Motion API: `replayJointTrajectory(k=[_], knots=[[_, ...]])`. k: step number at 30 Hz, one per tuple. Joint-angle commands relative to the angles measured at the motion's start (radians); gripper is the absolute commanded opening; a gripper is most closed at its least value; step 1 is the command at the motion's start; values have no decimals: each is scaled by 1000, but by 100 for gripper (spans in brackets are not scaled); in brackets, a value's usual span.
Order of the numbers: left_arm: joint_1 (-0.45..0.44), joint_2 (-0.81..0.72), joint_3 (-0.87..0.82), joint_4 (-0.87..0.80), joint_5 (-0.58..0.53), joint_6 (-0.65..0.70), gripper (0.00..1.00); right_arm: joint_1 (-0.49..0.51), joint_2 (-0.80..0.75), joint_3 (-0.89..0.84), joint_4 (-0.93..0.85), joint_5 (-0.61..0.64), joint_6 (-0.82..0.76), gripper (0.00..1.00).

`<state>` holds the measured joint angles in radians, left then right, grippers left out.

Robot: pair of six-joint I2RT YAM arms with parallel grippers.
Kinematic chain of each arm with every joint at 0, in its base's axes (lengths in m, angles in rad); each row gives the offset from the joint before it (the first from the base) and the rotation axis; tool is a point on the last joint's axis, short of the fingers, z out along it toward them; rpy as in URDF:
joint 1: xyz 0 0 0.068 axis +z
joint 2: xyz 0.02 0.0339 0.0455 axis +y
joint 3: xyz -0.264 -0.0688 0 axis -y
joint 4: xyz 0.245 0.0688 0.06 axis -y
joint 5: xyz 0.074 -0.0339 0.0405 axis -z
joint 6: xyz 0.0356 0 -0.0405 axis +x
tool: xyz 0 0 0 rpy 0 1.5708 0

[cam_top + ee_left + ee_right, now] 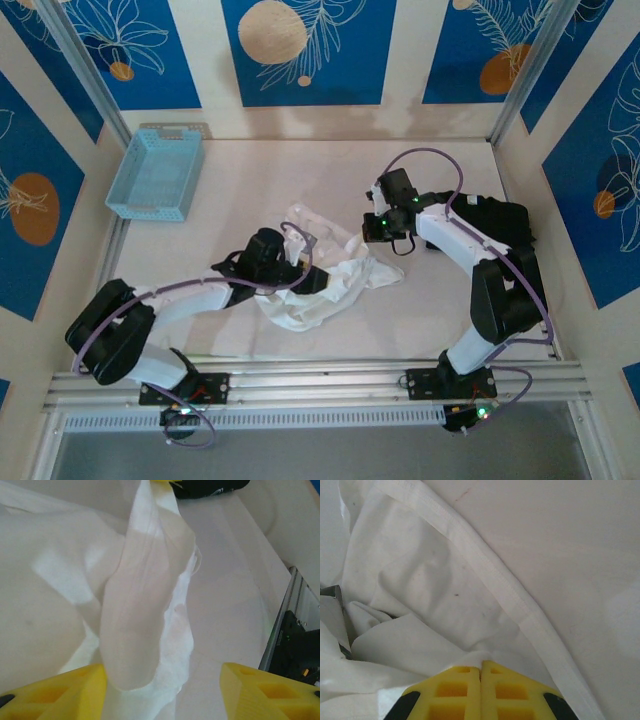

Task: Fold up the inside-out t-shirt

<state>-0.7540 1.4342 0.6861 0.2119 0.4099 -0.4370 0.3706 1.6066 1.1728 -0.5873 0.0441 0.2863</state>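
The inside-out t-shirt (pixel 325 280) lies crumpled in the middle of the table, white and thin. My right gripper (pixel 374 236) sits at the shirt's right edge, and its yellow fingers (pixel 465 690) are shut on a pinch of the white fabric (pixel 435 595), with a stitched hem (pixel 520 610) running past them. My left gripper (pixel 312 280) rests over the shirt's left part. Its jaws stand wide apart in the left wrist view, the left gripper (pixel 162 692) open. A raised fold of the shirt (pixel 140 615) hangs between the fingers against the left finger (pixel 60 692), unclamped.
A light blue basket (pixel 156 175) stands at the back left. A dark mass (pixel 505 225) lies behind the right arm at the right side. A metal rail (pixel 320 380) runs along the near table edge, and patterned walls close in the sides.
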Motion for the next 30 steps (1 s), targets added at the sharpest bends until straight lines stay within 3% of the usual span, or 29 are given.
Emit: replayJointTrajectory(k=[1, 7, 14, 21, 28, 30], knots=[[-16, 28, 19, 1, -12, 12, 58, -1, -37, 24, 2, -18, -19, 0], [-20, 68, 54, 10, -37, 19, 43, 2, -43, 14, 7, -23, -18, 0], [-20, 95, 94, 14, -41, 30, 39, 3, -45, 13, 6, -23, -22, 0], [-20, 88, 109, -2, -36, 40, 20, 1, -45, 14, 7, -19, -29, 0], [-11, -23, 109, -65, -78, 98, 1, 9, -76, 16, -14, -33, -24, 0], [1, -106, 101, -115, -113, 117, 0, 20, -124, 3, -18, -52, -15, 0]])
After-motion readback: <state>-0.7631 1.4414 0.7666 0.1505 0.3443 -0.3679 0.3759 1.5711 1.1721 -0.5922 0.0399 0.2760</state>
